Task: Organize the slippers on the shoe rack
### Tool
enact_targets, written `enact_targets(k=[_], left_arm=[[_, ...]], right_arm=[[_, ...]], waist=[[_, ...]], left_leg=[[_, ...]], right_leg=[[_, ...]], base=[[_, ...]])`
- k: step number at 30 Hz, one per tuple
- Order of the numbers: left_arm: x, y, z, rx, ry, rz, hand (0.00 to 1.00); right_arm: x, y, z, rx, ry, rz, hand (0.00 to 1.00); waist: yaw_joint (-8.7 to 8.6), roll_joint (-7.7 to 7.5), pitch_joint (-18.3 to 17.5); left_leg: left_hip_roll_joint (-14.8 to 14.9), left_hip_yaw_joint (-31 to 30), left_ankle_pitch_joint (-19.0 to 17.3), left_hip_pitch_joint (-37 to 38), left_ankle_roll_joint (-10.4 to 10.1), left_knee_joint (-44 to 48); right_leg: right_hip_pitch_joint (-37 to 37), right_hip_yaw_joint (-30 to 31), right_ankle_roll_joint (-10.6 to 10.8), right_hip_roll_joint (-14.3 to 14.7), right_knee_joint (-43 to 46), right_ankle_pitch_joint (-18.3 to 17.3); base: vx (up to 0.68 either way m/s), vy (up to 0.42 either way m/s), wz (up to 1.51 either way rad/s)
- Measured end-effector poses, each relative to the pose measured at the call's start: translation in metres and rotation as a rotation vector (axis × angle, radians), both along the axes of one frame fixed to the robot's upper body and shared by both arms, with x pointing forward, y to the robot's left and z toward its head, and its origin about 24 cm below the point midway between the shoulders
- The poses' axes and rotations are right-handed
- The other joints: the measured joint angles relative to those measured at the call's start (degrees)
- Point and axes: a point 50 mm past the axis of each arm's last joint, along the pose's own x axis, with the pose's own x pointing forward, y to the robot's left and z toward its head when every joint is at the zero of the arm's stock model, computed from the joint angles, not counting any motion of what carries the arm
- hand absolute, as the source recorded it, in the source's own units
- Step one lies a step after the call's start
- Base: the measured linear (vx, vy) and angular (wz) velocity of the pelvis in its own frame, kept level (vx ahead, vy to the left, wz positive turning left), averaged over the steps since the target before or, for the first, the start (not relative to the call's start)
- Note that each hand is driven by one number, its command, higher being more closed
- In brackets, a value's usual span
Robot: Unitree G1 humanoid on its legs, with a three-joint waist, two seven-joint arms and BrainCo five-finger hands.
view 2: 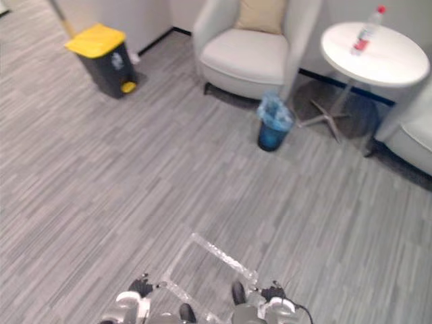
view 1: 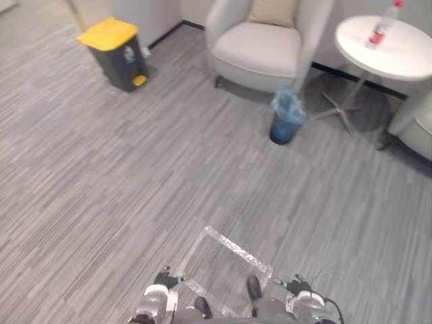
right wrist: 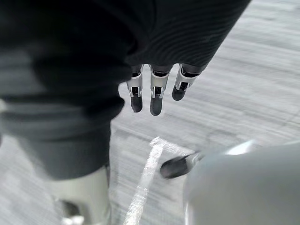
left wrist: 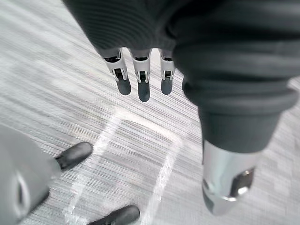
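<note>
My left hand (left wrist: 143,79) hangs over the grey striped floor, its fingers (left wrist: 123,77) straight and relaxed, its thumb (left wrist: 228,180) apart, holding nothing. My right hand (right wrist: 157,93) hangs the same way over the floor, fingers (right wrist: 136,96) straight and side by side, with nothing between them and the thumb (right wrist: 82,201).
A clear tape rectangle (view 1: 229,260) marks the floor just ahead. Farther off stand a dark bin with a yellow lid (view 1: 116,50), a pale armchair (view 1: 260,47), a small blue waste bin (view 1: 287,118) and a round white table (view 1: 388,47) with a bottle (view 1: 381,27).
</note>
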Motion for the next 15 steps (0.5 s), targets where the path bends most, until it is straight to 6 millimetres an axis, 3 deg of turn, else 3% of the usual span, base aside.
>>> enact_targets(k=[1, 4, 5, 6, 7, 8, 10, 11, 13, 14, 15], left_arm=[[0.000, -0.003, 0.000, 0.000, -0.007, -0.027, 0.00], [-0.001, -0.006, 0.000, -0.004, -0.005, -0.043, 0.00], [0.000, -0.009, 0.000, -0.016, -0.013, -0.044, 0.00], [0.001, -0.010, 0.001, -0.018, -0.021, -0.044, 0.00], [0.000, -0.009, 0.001, -0.020, -0.023, -0.031, 0.00], [-0.011, -0.014, -0.002, -0.044, -0.006, -0.003, 0.00], [-0.023, -0.020, -0.007, -0.064, 0.025, 0.011, 0.00], [-0.019, -0.022, -0.005, -0.070, 0.010, 0.012, 0.00], [-0.015, -0.022, -0.004, -0.068, -0.001, 0.011, 0.00], [-0.016, -0.022, -0.004, -0.066, 0.001, 0.009, 0.00], [-0.020, -0.022, -0.005, -0.065, 0.011, 0.007, 0.00]], right_arm=[[-0.005, -0.004, -0.001, -0.012, 0.010, -0.008, 0.00], [-0.020, -0.008, -0.004, -0.019, 0.043, -0.023, 0.00], [-0.025, -0.009, -0.005, -0.015, 0.050, -0.043, 0.00], [-0.028, -0.007, -0.006, -0.009, 0.057, -0.051, 0.00], [-0.031, -0.007, -0.007, -0.010, 0.067, -0.052, 0.00], [-0.036, -0.009, -0.007, -0.027, 0.082, -0.021, 0.00], [-0.032, -0.010, -0.005, -0.043, 0.065, 0.007, 0.00], [-0.028, -0.007, -0.004, -0.039, 0.051, 0.007, 0.00], [-0.023, -0.004, -0.004, -0.030, 0.039, 0.009, 0.00], [-0.017, -0.003, -0.003, -0.028, 0.028, 0.012, 0.00], [-0.013, -0.004, -0.002, -0.031, 0.019, 0.015, 0.00]], waist=[[-0.60, 0.12, 0.31], [-0.81, -0.12, -1.11], [-0.83, -0.36, -0.96], [-0.71, -0.51, -0.94], [-0.41, -0.97, -0.96], [1.04, -0.61, -1.07], [1.98, -0.85, -1.22], [2.27, -1.24, -1.48], [2.93, -1.85, -1.48], [3.24, -2.28, -1.57], [3.41, -2.15, -1.94]], left_leg=[[0.19, -0.85, 0.20, 2.12, -0.25, -0.10], [0.48, -1.68, 0.70, 3.71, -1.41, 0.36], [1.97, -1.96, -1.67, 1.48, -5.17, 7.16], [3.32, -2.50, -2.90, -0.76, -6.56, 12.98], [4.56, -2.81, -3.08, -3.01, -6.65, 19.21], [8.89, -4.83, -0.26, -9.30, -4.65, 37.20], [11.04, -6.83, 1.98, -13.89, -4.11, 47.63], [10.72, -6.97, -2.61, -15.55, -2.63, 46.65], [9.06, -7.39, -5.18, -16.00, -1.48, 40.84], [5.79, -10.38, -5.81, -16.03, -1.70, 30.89], [2.36, -14.61, -3.85, -14.78, -3.32, 17.20]], right_leg=[[0.35, -0.18, -0.69, 0.52, 4.07, -2.90], [0.81, -1.28, -1.57, 0.56, 6.96, -6.23], [0.78, -1.72, -1.85, 0.48, 8.04, -8.77], [1.09, -1.69, -2.19, 0.47, 8.39, -9.57], [1.37, -1.57, -2.40, 0.46, 8.74, -9.93], [3.21, -0.31, -3.60, 1.61, 9.94, -11.12], [4.96, 2.28, -4.82, 2.37, 11.19, -12.22], [5.54, 4.69, -4.84, 2.00, 11.33, -12.58], [5.90, 7.51, -4.64, 1.39, 11.17, -12.68], [6.67, 10.85, -3.46, 0.18, 10.24, -12.27], [6.74, 13.80, -2.17, -0.75, 9.06, -12.04]], base=[[0.11, -0.091, 0.01], [0.11, -0.093, 0.16], [0.07, -0.093, 0.25], [0.00, -0.073, 0.14], [0.03, -0.113, -0.29], [0.07, -0.105, -0.42], [0.21, 0.026, -0.70], [0.28, 0.125, -0.82], [0.21, 0.122, -0.86], [0.26, 0.262, -1.37], [0.22, 0.233, -1.33]])
